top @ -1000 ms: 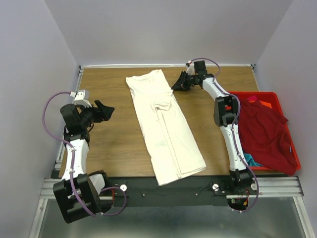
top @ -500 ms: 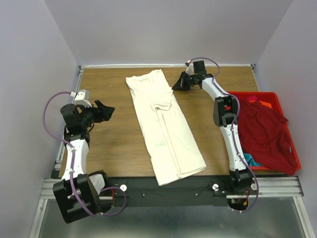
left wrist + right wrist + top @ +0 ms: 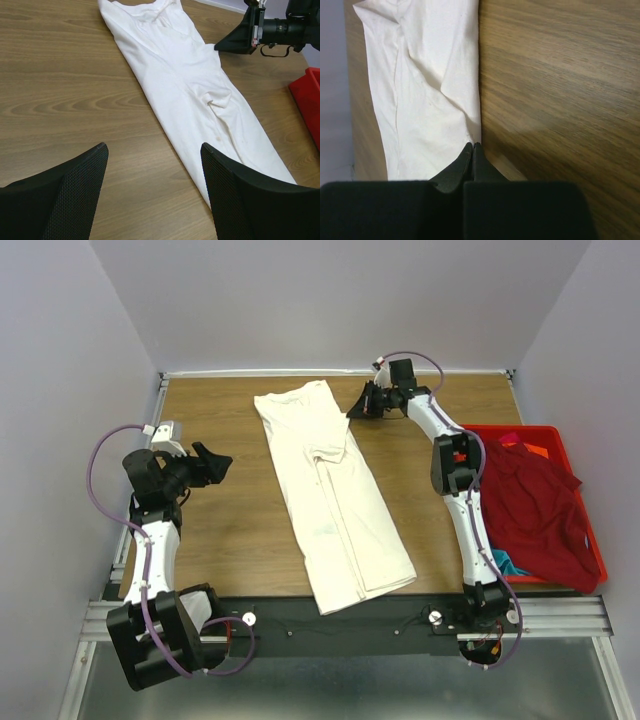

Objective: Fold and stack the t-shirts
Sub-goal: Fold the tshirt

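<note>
Overhead view, listed left to right.

1. Left arm [image 3: 160,530], left edge of frame. The left jaws stand wide apart and empty, over bare desk [image 3: 230,540]. They point right, toward the white shirt, but are well apart from it.

2. White shirt [image 3: 335,500], centre of frame. It lies flat on the desk, already narrowed into a long strip. Its long axis runs from upper centre down to lower centre-right, where the bottom end reaches the desk's near edge.

3. Right arm [image 3: 465,500], reaching to upper centre-right. The right jaws are pressed together, tip to tip. In the wrist view the tips sit right at the strip's right-hand edge, near its top end. No cloth shows between them, though a pinched hem cannot be ruled out.

4. Red crate [image 3: 597,558], right edge. It holds a dark red shirt [image 3: 535,510], heaped, with a teal shirt [image 3: 510,563] and an orange shirt [image 3: 535,450] peeking out.

Key relation: the strip lies immediately left of the right jaws, so the right arm is much the nearer. An end-to-end fold would probably start from that top end.
</note>
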Robot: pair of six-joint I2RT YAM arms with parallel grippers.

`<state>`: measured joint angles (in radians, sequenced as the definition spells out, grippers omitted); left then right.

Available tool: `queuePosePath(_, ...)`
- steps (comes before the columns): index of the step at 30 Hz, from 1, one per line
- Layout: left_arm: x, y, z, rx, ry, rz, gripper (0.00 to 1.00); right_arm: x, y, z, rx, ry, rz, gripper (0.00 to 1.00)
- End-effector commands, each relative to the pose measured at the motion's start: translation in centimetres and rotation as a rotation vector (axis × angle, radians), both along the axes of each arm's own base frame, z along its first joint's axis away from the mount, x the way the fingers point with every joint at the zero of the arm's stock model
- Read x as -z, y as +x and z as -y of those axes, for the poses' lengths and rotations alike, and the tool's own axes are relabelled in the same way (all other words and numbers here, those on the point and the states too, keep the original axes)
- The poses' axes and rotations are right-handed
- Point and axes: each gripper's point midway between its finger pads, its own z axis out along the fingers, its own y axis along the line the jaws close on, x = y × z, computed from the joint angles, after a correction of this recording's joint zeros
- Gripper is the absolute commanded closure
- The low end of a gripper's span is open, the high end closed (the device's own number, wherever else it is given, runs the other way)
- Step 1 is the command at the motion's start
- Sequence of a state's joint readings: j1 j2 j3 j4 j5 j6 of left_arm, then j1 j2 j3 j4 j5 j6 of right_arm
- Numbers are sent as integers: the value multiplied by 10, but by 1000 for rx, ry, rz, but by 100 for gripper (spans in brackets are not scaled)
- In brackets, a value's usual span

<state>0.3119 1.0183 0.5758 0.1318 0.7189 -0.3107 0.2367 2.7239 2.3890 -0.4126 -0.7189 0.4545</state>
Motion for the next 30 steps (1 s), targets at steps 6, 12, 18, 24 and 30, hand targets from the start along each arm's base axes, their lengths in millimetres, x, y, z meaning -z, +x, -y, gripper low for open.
queuePosePath(6,-9,-1,1,3,24,36,18,-66,8,-9,-16,-1,161,99)
queuePosePath(12,-10,-1,2,3,25,39,18,-66,-3,-22,-52,-8,166,99)
queuePosePath(18,-10,-2,3,9,25,41,18,-65,-19,-44,-90,-52,194,99)
queuePosePath(24,-11,-2,3,10,25,42,18,-69,-37,-65,-138,-108,246,99)
queuePosePath(30,-11,-2,4,15,25,43,18,-56,-77,-113,-245,-211,294,95)
